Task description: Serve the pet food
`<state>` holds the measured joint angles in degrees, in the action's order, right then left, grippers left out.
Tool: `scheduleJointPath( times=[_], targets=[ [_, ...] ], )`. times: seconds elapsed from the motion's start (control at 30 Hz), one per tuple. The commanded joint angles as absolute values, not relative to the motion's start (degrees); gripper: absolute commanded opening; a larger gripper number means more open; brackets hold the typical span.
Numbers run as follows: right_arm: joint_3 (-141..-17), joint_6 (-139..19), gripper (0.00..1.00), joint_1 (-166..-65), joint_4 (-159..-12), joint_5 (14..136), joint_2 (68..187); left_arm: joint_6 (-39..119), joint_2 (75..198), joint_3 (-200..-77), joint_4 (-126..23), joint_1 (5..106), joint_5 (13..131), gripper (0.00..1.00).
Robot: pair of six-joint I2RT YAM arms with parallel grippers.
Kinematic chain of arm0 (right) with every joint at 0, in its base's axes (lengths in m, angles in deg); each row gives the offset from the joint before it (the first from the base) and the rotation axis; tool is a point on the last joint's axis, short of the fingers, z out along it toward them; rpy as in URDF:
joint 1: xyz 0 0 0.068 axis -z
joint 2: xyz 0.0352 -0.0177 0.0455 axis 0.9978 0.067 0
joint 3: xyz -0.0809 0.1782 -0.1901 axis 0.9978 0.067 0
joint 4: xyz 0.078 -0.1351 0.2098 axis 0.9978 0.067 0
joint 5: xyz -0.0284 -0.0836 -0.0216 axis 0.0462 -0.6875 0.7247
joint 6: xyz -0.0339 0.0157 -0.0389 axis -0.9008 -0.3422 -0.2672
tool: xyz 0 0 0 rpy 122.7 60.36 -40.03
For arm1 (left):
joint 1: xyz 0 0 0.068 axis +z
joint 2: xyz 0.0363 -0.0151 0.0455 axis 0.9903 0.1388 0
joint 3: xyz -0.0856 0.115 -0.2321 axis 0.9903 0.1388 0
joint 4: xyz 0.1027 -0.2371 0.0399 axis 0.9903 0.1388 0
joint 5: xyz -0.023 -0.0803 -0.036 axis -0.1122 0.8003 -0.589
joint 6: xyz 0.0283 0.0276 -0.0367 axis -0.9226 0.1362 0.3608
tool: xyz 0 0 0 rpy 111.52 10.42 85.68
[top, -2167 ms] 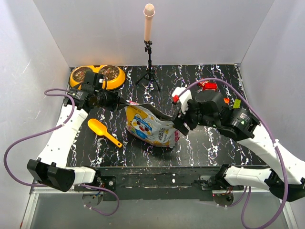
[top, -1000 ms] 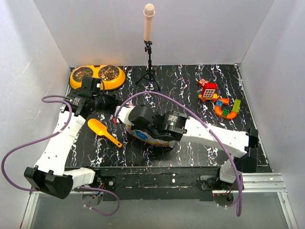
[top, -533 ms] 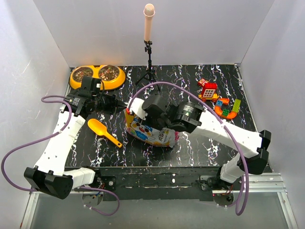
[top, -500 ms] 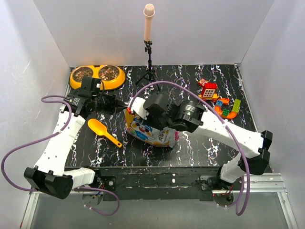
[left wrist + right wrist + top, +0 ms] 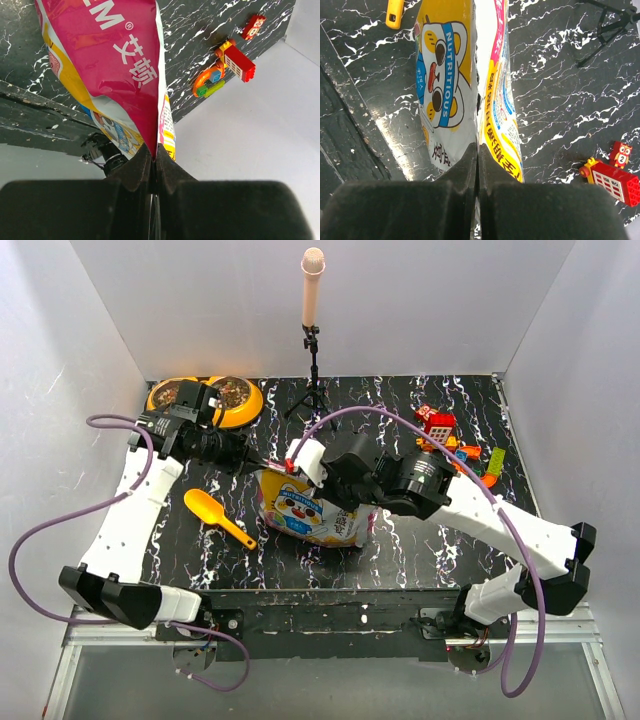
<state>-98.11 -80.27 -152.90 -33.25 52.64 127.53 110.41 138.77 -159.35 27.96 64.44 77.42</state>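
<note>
While you look down from the top camera, the pet food bag (image 5: pixel 305 515) is upright a little left of the tabletop's (image 5: pixel 420 530) middle, closer to the near edge, with both arms meeting at its top. Your left pincer (image 5: pixel 268 464) is pressed together on the bag's upper left edge. Its wrist view shows the black fingers (image 5: pixel 135 172) clamping a fold of the magenta band (image 5: pixel 115 55) with no gap between them. Your right pincer (image 5: pixel 298 470) pinches the same top edge just beside it. In the right wrist view its fingers (image 5: pixel 492 172) close on the seam between the yellow cartoon panel (image 5: pixel 445 90) and the printed side panel (image 5: pixel 500 115). You cannot tell from these views whether the bag's bottom rests on the tabletop or hangs just off it.

Pet food (image 5: pixel 236 391) shows as dark brown kibble in the steel cups of the orange double bowl (image 5: pixel 250 402) at the far left corner, partly covered by the left arm. A yellow-orange scoop (image 5: pixel 218 517) lies flat between the bag and the left edge, apart from both. A microphone on a tripod stand (image 5: pixel 314 360) stands at the middle of the far edge. Toy blocks (image 5: pixel 450 440) sit toward the right edge, partly behind the right arm.
</note>
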Motion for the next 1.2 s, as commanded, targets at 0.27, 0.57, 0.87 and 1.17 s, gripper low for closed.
scheduleJointPath(
  times=[0.27,0.57,0.87,1.17],
  targets=[
    [-108.84,-75.25,0.01,-152.34,-26.91,54.96,133.43,117.36,129.50,-152.36,15.44,58.66,76.41,0.60],
    [-110.16,-74.90,0.01,-152.34,-26.74,54.79,133.96,123.69,129.15,-148.05,13.41,50.12,72.98,0.61],
    [-109.81,-74.99,0.01,-152.60,-26.65,55.75,133.43,124.31,130.46,-144.63,7.10,50.12,71.48,0.57],
    [-104.20,-75.78,0.34,-150.94,-26.91,54.79,130.62,122.02,131.87,-144.45,5.77,50.12,72.27,0.38]
  ],
)
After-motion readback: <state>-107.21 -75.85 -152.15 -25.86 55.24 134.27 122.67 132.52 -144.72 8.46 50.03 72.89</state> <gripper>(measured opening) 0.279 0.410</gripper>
